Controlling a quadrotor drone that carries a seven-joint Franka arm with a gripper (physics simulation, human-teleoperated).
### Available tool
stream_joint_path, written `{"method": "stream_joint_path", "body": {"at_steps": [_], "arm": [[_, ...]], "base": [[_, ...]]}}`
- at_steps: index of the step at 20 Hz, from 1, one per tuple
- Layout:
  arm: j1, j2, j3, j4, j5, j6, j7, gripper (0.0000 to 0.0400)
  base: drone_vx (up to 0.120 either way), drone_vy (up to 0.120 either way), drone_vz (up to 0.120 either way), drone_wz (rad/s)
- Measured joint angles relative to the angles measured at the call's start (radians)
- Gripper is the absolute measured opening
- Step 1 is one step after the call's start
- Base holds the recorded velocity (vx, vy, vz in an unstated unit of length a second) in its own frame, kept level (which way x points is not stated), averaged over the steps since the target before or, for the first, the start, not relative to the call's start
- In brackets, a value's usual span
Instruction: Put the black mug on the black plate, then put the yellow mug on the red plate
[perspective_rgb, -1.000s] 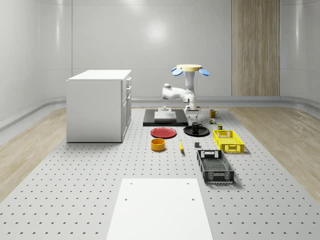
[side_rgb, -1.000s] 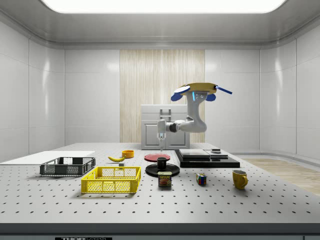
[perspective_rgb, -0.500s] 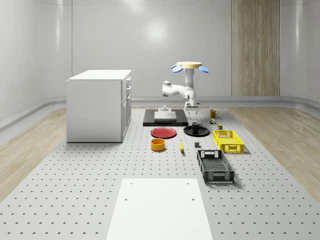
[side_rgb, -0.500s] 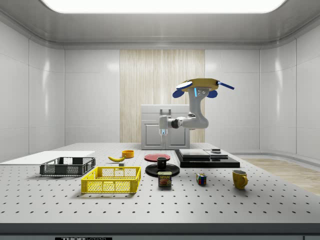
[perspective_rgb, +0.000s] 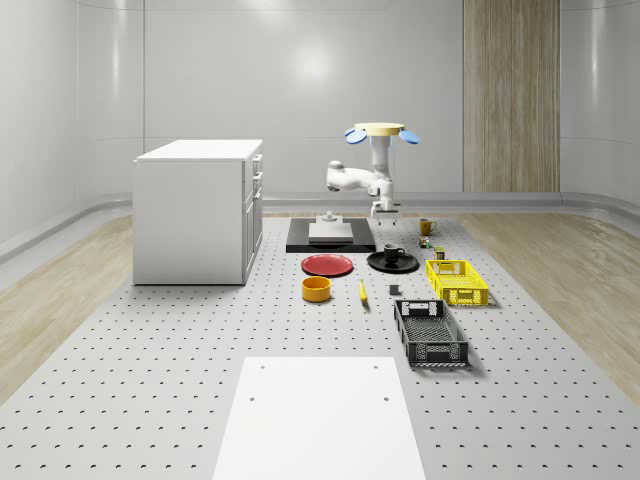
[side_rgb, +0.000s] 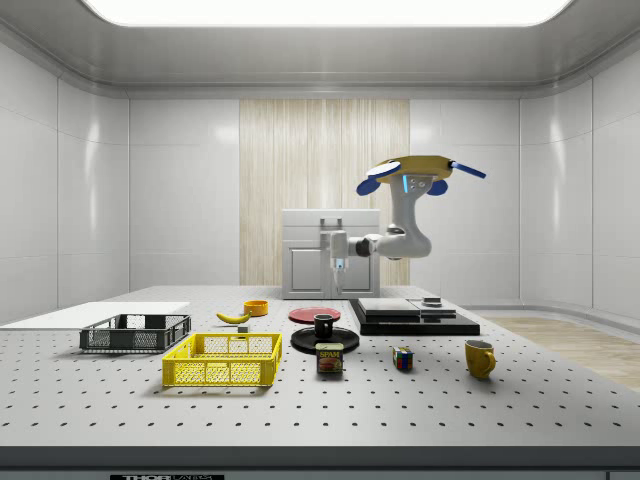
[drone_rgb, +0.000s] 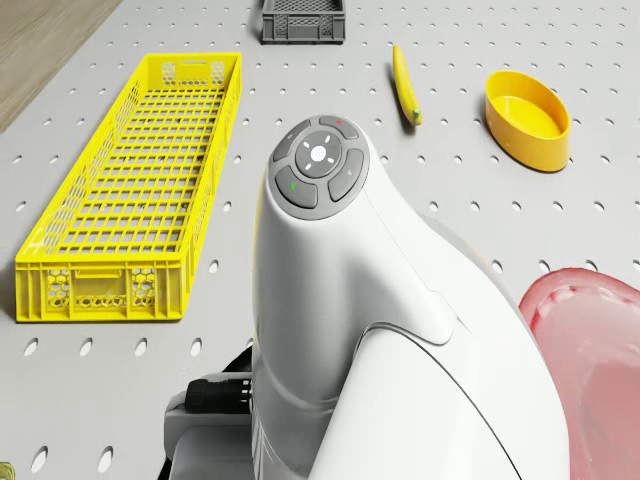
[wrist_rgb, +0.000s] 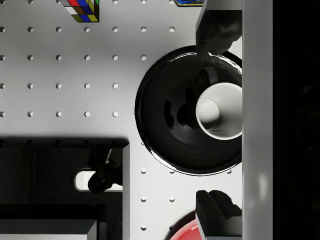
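The drone (side_rgb: 421, 172) hovered in the air above the far part of the perforated surface (perspective_rgb: 200, 340), over the black platform (side_rgb: 413, 320) as far as the side view let me judge. Its white arm (side_rgb: 400, 235) reached toward the side view's left, and the hand (side_rgb: 339, 268) hung well above the black mug (side_rgb: 324, 325), pointing down. In the wrist view the two fingers (wrist_rgb: 216, 30) stood apart, one on each side of the black plate (wrist_rgb: 165, 115), and nothing was between them.

The black mug stood upright on the black plate, its white inside (wrist_rgb: 218, 111) open to the wrist camera and its handle (wrist_rgb: 206, 78) turned to one finger. The red plate (perspective_rgb: 328, 264) lay just beside the black plate, at the whole-scene view's left of it, and carried nothing. The yellow mug (side_rgb: 480, 357) stood on the surface well apart from both plates, at the side view's right.

Near the black plate stood a small can (side_rgb: 330, 359) and a colour cube (side_rgb: 402, 358). A yellow basket (side_rgb: 224, 359), a black crate (side_rgb: 135, 332), a banana (side_rgb: 233, 317) and a yellow bowl (side_rgb: 256, 307) lay further toward the side view's left. A white cabinet (perspective_rgb: 198, 210) stood at the whole-scene view's left.
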Motion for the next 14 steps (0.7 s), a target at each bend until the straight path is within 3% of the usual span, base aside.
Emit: {"method": "stream_joint_path", "body": {"at_steps": [14], "arm": [[0.000,0.004,-0.001,0.000,-0.002,-0.004,0.000,0.0400]], "base": [[-0.120,0.120,0.000,0.000]]}}
